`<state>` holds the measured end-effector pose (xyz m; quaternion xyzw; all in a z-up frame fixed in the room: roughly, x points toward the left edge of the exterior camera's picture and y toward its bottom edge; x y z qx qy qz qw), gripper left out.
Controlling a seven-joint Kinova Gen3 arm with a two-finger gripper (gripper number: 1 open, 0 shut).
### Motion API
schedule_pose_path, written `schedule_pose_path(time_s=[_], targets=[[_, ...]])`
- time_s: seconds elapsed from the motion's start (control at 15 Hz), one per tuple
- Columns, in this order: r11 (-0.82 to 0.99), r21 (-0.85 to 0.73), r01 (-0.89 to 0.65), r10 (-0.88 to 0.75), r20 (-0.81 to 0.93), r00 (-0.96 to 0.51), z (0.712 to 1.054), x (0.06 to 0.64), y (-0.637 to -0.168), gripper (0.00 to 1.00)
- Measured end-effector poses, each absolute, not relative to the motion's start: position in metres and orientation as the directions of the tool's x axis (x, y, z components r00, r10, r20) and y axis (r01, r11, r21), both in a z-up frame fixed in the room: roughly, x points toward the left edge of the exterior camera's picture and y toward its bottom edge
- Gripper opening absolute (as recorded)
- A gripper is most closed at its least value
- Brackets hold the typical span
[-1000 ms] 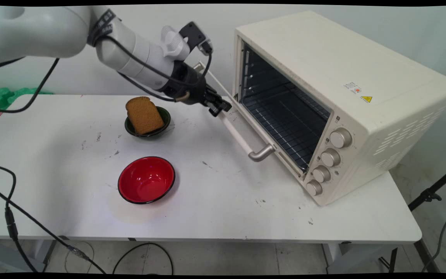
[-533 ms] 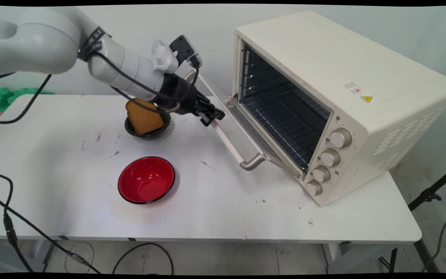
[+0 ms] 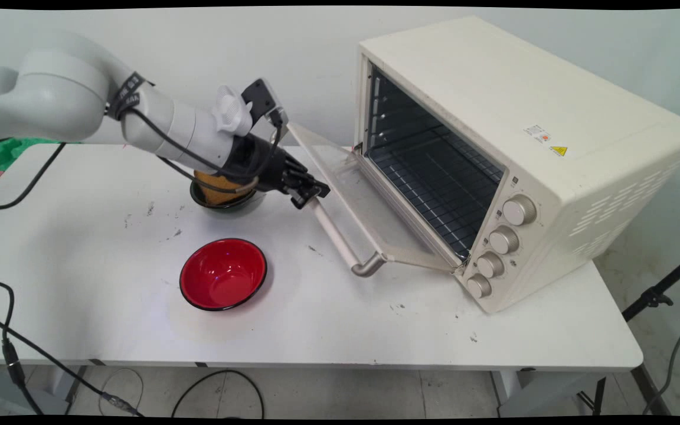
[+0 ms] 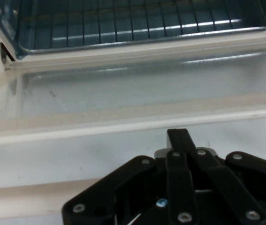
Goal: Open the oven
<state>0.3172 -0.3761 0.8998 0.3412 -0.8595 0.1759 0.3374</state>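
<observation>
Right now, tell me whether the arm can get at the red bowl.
Probably yes. The red bowl stands alone on the table with nothing over it or beside it. The arm ends at the oven door handle, with open table between them.

The gripper (image 3: 310, 195) now sits lower and further out from the toaster oven (image 3: 523, 147) than a second ago, clamped on the door handle (image 3: 340, 239), whose bar runs on from the jaws toward the table's near side. The glass door (image 3: 369, 206) beyond the jaws swings down with it, from steeply tilted to less steeply tilted, exposing more of the wire rack (image 4: 137, 21) ahead. Behind the jaws, the forearm now covers most of the bread slice (image 3: 213, 188) in the dark green bowl (image 3: 228, 203).
</observation>
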Motion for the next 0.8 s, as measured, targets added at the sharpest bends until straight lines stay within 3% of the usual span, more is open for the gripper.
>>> schedule_pose_path(time_s=[0.8], targets=[[0.730,-0.073,-0.679,-0.439,0.712,-0.548,0.855,0.356,-0.362,0.00]])
